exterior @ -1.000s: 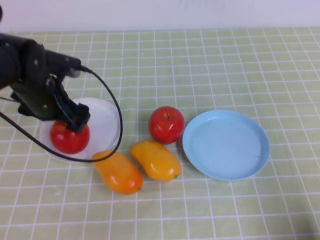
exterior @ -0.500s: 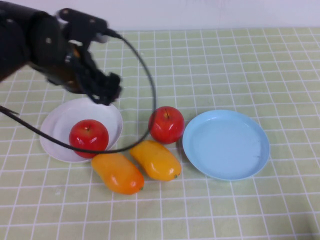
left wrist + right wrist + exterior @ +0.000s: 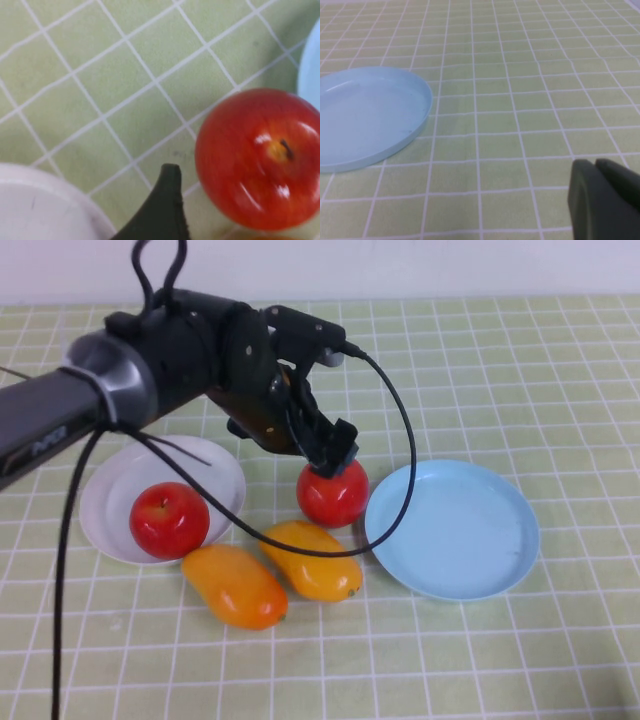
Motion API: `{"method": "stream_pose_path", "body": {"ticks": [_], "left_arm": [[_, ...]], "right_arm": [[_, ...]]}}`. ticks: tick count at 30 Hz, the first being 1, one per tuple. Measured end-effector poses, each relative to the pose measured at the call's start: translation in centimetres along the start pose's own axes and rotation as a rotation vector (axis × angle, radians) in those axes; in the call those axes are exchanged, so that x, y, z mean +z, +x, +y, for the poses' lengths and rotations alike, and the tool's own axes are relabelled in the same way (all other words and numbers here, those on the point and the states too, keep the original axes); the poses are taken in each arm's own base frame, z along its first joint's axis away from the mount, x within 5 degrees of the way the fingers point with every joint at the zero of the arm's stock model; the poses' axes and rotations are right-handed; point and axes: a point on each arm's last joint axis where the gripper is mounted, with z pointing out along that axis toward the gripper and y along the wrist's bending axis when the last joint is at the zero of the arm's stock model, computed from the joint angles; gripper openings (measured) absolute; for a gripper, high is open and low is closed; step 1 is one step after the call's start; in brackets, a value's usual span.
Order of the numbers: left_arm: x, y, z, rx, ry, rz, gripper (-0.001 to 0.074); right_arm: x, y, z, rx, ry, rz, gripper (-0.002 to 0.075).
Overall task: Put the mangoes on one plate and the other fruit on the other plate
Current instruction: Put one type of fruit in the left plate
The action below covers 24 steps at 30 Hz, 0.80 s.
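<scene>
One red apple [image 3: 170, 520] lies on the white plate [image 3: 118, 480]. The second red apple [image 3: 333, 496] [image 3: 260, 157] rests on the cloth between the white plate and the light blue plate [image 3: 452, 530]. My left gripper [image 3: 333, 452] hangs open right over this apple, with one finger [image 3: 167, 200] beside it and the other finger out of view. Two orange mangoes [image 3: 235, 585] [image 3: 312, 560] lie on the cloth in front of the apples. The blue plate [image 3: 367, 115] holds nothing. My right gripper [image 3: 596, 167] is shut and empty, low over the cloth to the right of the blue plate, outside the high view.
The left arm and its black cable [image 3: 395, 455] stretch from the left across the white plate, the cable looping down to the mangoes. A green checked cloth [image 3: 480, 370] covers the table, and a white wall runs along the back.
The left gripper moved away from the first apple on the white plate and swung right to hover over the second apple. That first apple shifted slightly on the plate.
</scene>
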Motion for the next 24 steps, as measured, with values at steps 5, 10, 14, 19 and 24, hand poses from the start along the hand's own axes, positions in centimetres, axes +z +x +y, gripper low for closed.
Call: {"method": "stream_pose_path", "body": {"ticks": [5,10,14,19,24], "left_arm": [[1.5,-0.1,-0.2,0.022,0.028,0.022,0.0669],[2.5,0.2,-0.3,0.031,0.049,0.040,0.0669],[3.2,0.3,-0.4,0.041,0.063,0.043,0.0669],[3.4,0.0,-0.5,0.049,0.076,0.008,0.0669],[4.2,0.1,-0.5,0.060,0.082,0.011,0.0669]], "right_arm": [[0.0,0.0,0.0,0.000,0.000,0.000,-0.0016],[0.0,0.0,0.0,0.000,0.000,0.000,-0.0016],[0.0,0.0,0.0,0.000,0.000,0.000,-0.0016],[0.0,0.0,0.0,0.000,0.000,0.000,-0.0016],[0.0,0.0,0.0,0.000,0.000,0.000,-0.0016]]}}
